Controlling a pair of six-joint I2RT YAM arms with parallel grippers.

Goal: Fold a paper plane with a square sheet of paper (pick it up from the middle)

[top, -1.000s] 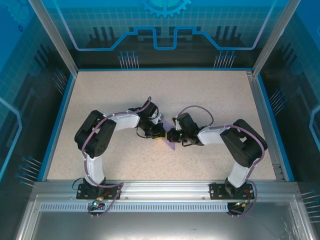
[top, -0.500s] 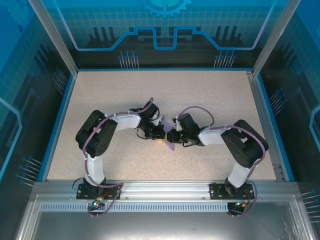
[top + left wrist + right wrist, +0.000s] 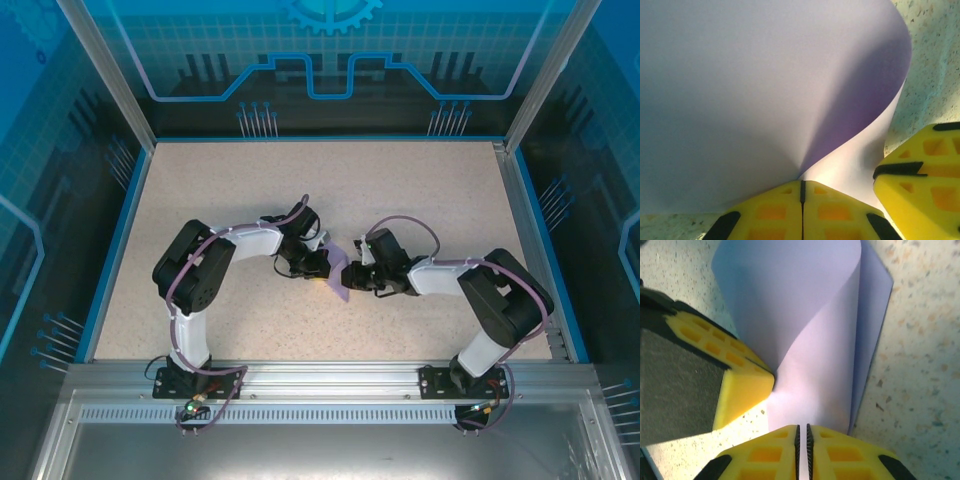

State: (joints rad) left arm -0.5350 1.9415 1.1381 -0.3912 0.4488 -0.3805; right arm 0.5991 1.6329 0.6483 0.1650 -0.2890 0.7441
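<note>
Sheet: the thin lavender-purple square sheet of paper (image 3: 765, 75) is curled above the speckled beige table (image 3: 920, 365), between my two wrists near the table's middle. One part bows up in a smooth loop and a second layer sits lower, near the surface. I see no crease.
Left gripper: my left gripper (image 3: 801, 186), with yellow fingers, is pressed together on the sheet where its curve narrows to a point.
Right gripper: my right gripper (image 3: 802, 430) has its yellow fingers almost together, with a thin slit between them. The sheet's edge runs up to the tips, but I cannot tell whether it pinches the paper.
Spacing: the two sets of fingertips sit just beside each other.
Risk, slip: if the right hold is loose, the loop may spring flat and the edges lose alignment.
Risk, tear: drawing my wrists apart with both holds firm could rip the thin paper at a pinch.
Risk, crooked fold: pressing the loop down off-centre would likely set a skewed crease that is hard to undo.
Risk, collision: fingers this near may knock together and drag the sheet.
</note>
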